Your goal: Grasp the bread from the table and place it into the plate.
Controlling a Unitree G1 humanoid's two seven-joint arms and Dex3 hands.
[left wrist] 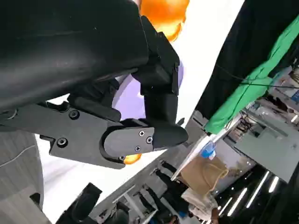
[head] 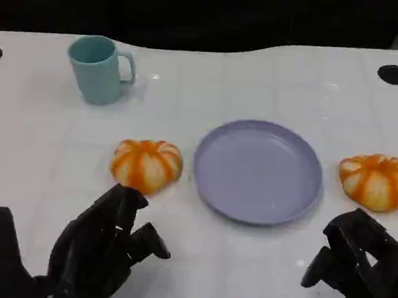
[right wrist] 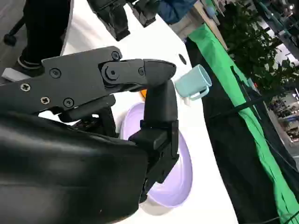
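A glossy white table runs back to a black backdrop. At its middle sits a round lavender plate. Just left of the plate lies an orange-and-white bread roll; a second roll lies right of it. A teal mug stands beyond the plate, leftward. Nearer than the plate, the left hand and right hand hold nothing, fingers apart.

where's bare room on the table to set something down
Free: the table between the cup and plate, and the plate's own surface. Crowded: the left bread sits close beside the plate, with the left hand just below.
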